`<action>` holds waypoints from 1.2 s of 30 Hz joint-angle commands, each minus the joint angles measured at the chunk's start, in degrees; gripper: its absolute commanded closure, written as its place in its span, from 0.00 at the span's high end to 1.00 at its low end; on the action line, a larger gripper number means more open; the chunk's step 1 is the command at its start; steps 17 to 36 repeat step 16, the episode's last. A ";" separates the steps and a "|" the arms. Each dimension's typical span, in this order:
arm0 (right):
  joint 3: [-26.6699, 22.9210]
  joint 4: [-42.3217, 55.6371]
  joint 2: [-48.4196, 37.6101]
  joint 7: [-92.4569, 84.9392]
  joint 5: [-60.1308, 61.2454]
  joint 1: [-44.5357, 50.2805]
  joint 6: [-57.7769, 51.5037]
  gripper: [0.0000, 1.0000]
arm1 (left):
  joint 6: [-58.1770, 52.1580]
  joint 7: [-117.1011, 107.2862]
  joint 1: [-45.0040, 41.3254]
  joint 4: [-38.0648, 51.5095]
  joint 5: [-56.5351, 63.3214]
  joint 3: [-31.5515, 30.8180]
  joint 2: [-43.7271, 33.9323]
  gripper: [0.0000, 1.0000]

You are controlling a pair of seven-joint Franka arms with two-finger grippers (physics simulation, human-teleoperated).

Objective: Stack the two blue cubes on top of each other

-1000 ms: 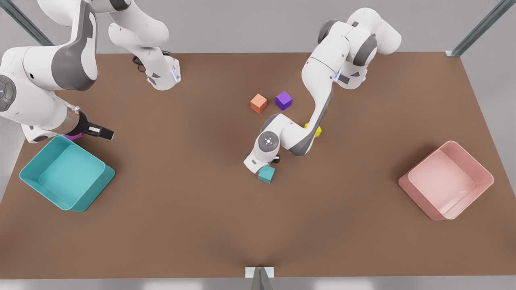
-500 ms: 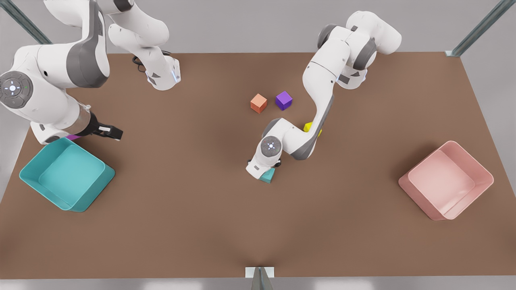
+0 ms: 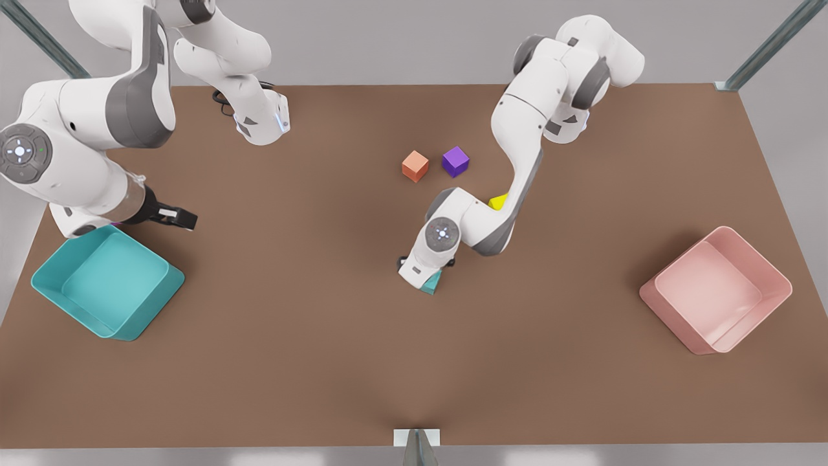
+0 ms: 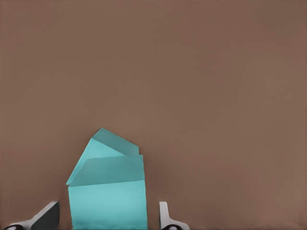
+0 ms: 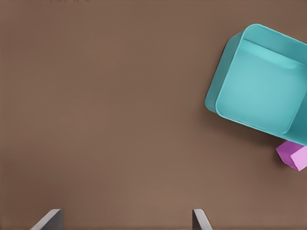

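A: What is seen nearest the front view's camera?

B: The two blue cubes point(image 4: 108, 201), stacked on the brown table point(image 3: 323, 362) just below its centre. The upper one is seen in the left wrist view sitting between the left gripper point(image 4: 105, 221) fingertips point(image 4: 45, 218), which are spread, with a gap showing on either side. The lower cube point(image 4: 112, 143) is turned askew beneath it (only a teal sliver point(image 3: 432, 283) peeks out under the wrist in the front view).

A: And at nine o'clock?

B: The right gripper point(image 3: 176, 217) is held in the air, fingers parted around nothing, just above the teal tray point(image 3: 155, 304). A magenta cube point(image 5: 292, 155) is seen beside that tray.

A: Farther back?

B: A yellow cube point(image 3: 497, 202) is half hidden behind the left arm. At twelve o'clock an orange cube point(image 3: 414, 166) and a purple cube point(image 3: 455, 161) are found just beside each other. A pink tray point(image 3: 653, 294) lies at three o'clock.
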 commanded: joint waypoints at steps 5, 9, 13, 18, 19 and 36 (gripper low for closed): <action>0.09 0.24 0.28 0.64 -0.11 0.00 -0.09 1.00 | -11.56 -1.62 2.39 0.47 -0.96 -1.62 -5.01 1.00; 0.09 1.03 0.63 0.64 -0.02 0.00 -0.18 1.00 | -42.51 26.94 22.25 1.70 12.49 -1.09 -25.76 1.00; 0.09 1.03 0.63 0.64 -0.02 0.00 -0.09 1.00 | -41.19 47.25 29.64 -5.86 16.44 -1.18 -33.23 1.00; 0.09 1.03 0.63 0.55 -0.10 0.00 -0.18 1.00 | -43.39 47.25 29.64 -5.16 16.36 -1.01 -32.97 1.00; 0.09 1.03 0.63 0.55 -0.10 0.00 -0.18 1.00 | -43.39 47.25 29.64 -5.16 16.36 -1.01 -32.97 1.00; 0.09 1.03 0.63 0.55 -0.10 0.00 -0.18 1.00 | -43.39 47.25 29.64 -5.16 16.36 -1.01 -32.97 1.00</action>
